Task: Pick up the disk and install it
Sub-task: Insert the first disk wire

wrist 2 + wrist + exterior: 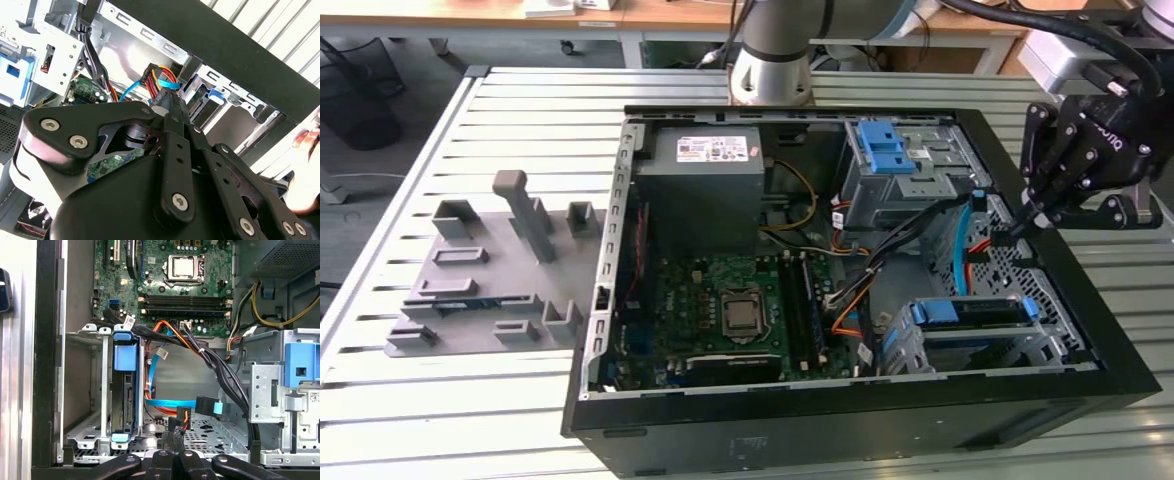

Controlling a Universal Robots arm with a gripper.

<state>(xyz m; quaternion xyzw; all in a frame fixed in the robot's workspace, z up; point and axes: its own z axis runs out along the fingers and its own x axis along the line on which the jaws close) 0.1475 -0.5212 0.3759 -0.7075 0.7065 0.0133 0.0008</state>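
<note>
Between the two drive cages, up at the rim of the open computer case [1067,300], the gripper [176,437] has its jaws drawn together on a small black cable connector [175,424] — the fingertips pinch it with no gap showing in the first wrist view. In the second wrist view the closed fingers [172,120] point at the same bundle of red, yellow and orange wires [161,76] beside a light-blue flat cable [167,402]. That cable runs along the perforated case wall toward a second black plug [206,404] lying just beside the gripper tips.

Close to the gripper stands the disk [124,390], seated upright on its edge in the lower drive cage [95,390], its blue bracket [124,356] capping the end that faces the motherboard [165,275]. In the exterior view the disk [971,312] sits in the cage at the near corner of the case, blue frame up, with the gripper body [1081,160] hanging above the case's wall on the exterior view's right.

Farther off are the upper drive cage with its blue latch [887,150], the grey power supply [707,170] and — outside the case, on the slatted table [400,400] — a grey parts fixture [487,270].
</note>
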